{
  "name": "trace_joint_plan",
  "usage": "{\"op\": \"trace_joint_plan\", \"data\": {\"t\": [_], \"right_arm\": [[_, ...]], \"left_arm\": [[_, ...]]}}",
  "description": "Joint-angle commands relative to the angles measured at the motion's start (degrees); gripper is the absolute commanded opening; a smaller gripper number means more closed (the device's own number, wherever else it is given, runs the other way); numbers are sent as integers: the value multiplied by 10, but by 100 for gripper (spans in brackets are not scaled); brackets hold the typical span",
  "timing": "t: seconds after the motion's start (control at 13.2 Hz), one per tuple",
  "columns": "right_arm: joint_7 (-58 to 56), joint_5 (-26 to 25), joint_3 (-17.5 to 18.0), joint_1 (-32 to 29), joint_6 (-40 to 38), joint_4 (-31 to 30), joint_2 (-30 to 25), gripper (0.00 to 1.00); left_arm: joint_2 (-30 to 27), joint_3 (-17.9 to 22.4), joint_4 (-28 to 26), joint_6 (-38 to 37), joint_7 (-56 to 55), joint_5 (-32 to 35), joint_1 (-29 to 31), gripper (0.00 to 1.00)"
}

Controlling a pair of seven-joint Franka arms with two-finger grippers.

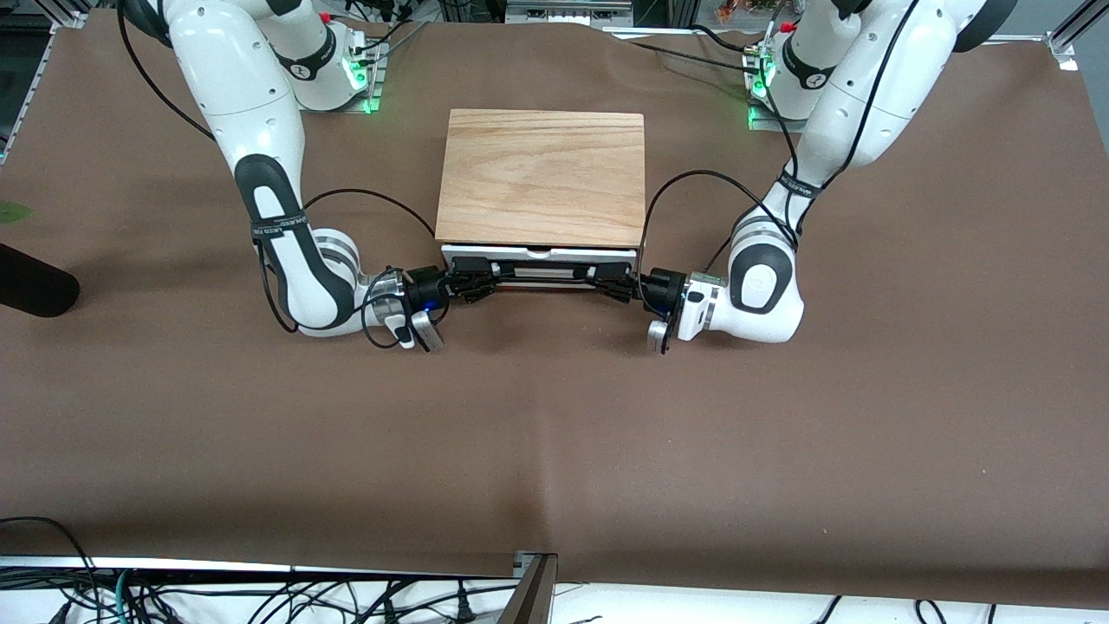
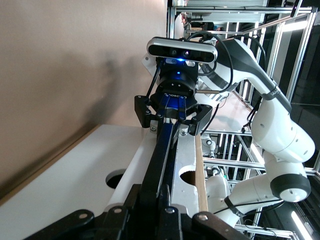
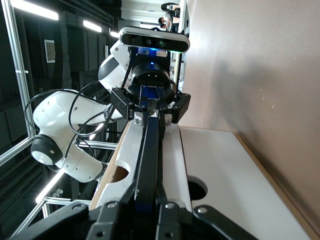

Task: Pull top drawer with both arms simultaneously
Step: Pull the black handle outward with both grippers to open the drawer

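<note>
Brown cloth covers the table [image 1: 554, 433]; a low cabinet with a light wood-grain top [image 1: 542, 177] sits midway between the two arm bases. Its white face points toward the front camera. The top drawer [image 1: 539, 256] is directly under that wood top, showing only as a thin white strip with a long black bar handle [image 1: 539, 276] running across it.

Left gripper [image 1: 617, 286]: comes in low from the left arm's end of the table, fingers pinched on that end of the bar. In the left wrist view the bar [image 2: 162, 155] runs straight out from between its own fingers [image 2: 145, 200] to the other gripper [image 2: 172, 117].

Right gripper [image 1: 468, 284]: same posture, mirrored, from the right arm's end of the table, fingers clamped on the bar's other end. The right wrist view shows the bar [image 3: 149, 150] leaving its fingers [image 3: 137, 200] and ending in the left gripper [image 3: 149, 107].

Both wrist views show the white drawer front [image 2: 80, 185] [image 3: 220, 170] with round cut-outs in it (whether the drawer is slid out at all, cannot tell).
</note>
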Motion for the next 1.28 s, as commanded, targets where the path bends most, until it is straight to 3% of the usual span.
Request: {"op": "trace_joint_plan", "data": {"t": [0.0, 0.76, 1.21], "right_arm": [[16, 22, -5, -25, 5, 58, 37, 12], [72, 31, -7, -54, 30, 168, 93, 12], [84, 32, -7, -67, 51, 223, 122, 12]], "left_arm": [[13, -5, 51, -23, -56, -21, 5, 0], [46, -2, 151, -22, -160, -19, 6, 0], [62, -1, 182, -22, -185, -18, 6, 0]]}}
